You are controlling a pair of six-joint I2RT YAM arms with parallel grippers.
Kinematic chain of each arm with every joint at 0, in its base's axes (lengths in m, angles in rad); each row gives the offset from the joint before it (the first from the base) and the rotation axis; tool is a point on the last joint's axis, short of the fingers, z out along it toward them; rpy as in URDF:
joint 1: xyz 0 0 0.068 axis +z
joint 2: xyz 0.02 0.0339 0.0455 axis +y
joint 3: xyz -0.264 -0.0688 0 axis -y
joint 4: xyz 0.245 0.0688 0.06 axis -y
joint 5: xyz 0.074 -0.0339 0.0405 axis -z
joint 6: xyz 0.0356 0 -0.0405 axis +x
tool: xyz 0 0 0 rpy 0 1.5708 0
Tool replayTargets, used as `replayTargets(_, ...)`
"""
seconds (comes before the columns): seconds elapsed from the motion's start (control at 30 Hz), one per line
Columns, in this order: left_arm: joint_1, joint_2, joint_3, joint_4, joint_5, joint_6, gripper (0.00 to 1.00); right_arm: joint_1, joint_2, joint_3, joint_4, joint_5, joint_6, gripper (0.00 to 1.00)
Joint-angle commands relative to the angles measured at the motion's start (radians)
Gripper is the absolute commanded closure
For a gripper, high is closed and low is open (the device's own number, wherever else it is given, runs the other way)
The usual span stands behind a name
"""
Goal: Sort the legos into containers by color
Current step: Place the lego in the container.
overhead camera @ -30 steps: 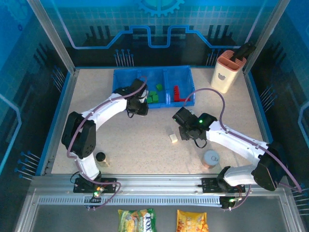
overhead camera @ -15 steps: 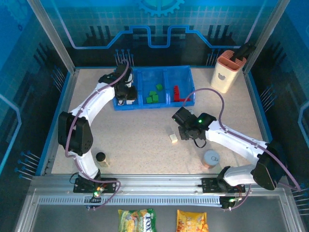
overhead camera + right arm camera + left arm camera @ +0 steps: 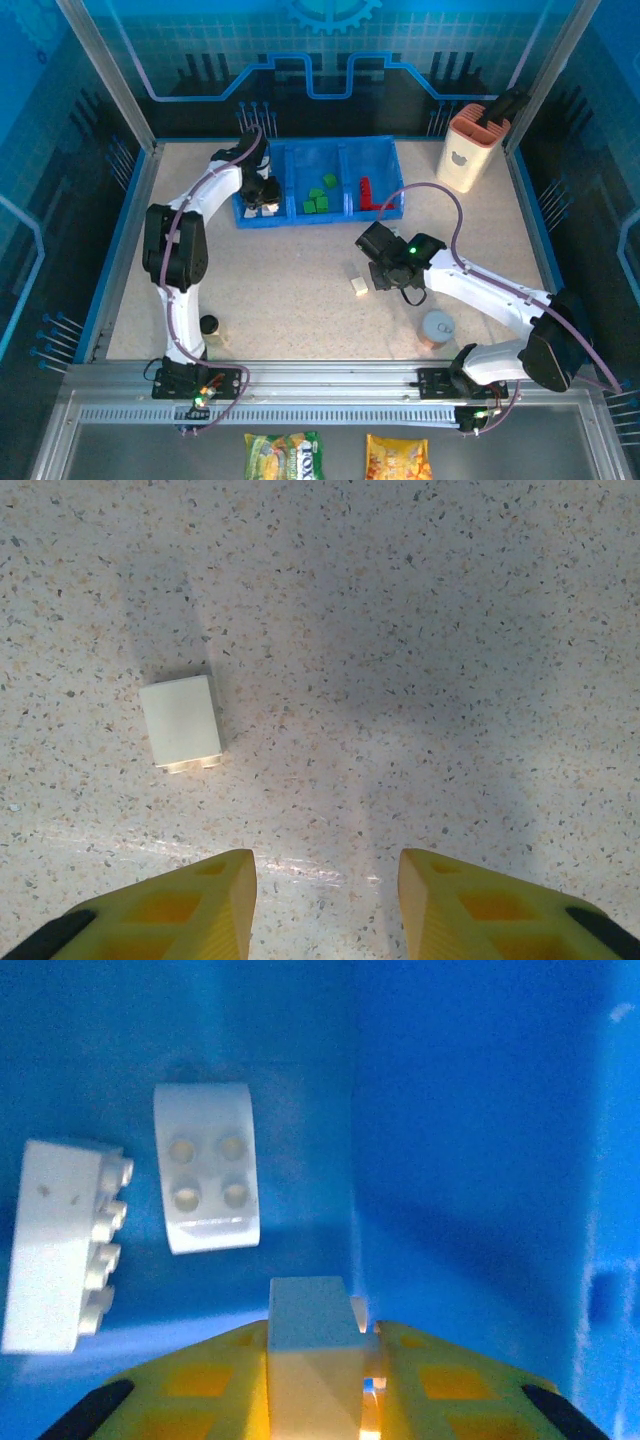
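**Sorting in progress: the white bricks.** Your left hand [image 3: 265, 198] hangs over the leftmost compartment of the blue tray [image 3: 320, 220]. The tray sits at the far edge of the counter [image 3: 300, 310], left of centre. The left hand's fingers are clamped on a white brick [image 3: 305, 1355]. Two white bricks [image 3: 205, 1180] already lie on that compartment's floor, just beyond it. Green bricks [image 3: 318, 200] occupy the middle compartment and red bricks [image 3: 365, 190] the right one.

Your right hand [image 3: 325, 865] hovers over the counter's middle, fingers narrowly apart and empty. A cream brick [image 3: 181, 723] lies flat ahead of them and off to one side.

Judged step: releasing the held brick. Next, part the left fingers and lift clear. Then shift the right hand sideways to straddle the cream brick before closing.
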Motion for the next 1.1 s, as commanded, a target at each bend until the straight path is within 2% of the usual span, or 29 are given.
replayTargets(0.0, 0.013, 0.051, 0.064, 0.011, 0.065, -0.009, 0.72, -0.017, 0.018, 0.009, -0.004, 0.001, 0.001, 0.57)
replayTargets(0.3, 0.026, 0.159, 0.149, 0.0, 0.071, 0.0, 0.72, -0.016, 0.051, 0.024, 0.003, -0.01, 0.007, 0.57)
replayTargets(0.5, 0.027, 0.157, 0.15, 0.006, 0.084, -0.008, 0.62, -0.016, 0.066, 0.027, 0.012, -0.015, 0.011, 0.57)
replayTargets(0.83, 0.027, 0.023, 0.092, -0.016, 0.085, -0.011, 0.59, -0.012, 0.095, 0.043, 0.032, -0.037, -0.002, 0.57)
replayTargets(1.07, 0.027, -0.145, -0.037, -0.033, 0.086, -0.003, 0.59, -0.007, 0.15, 0.063, 0.074, -0.079, -0.039, 0.55)
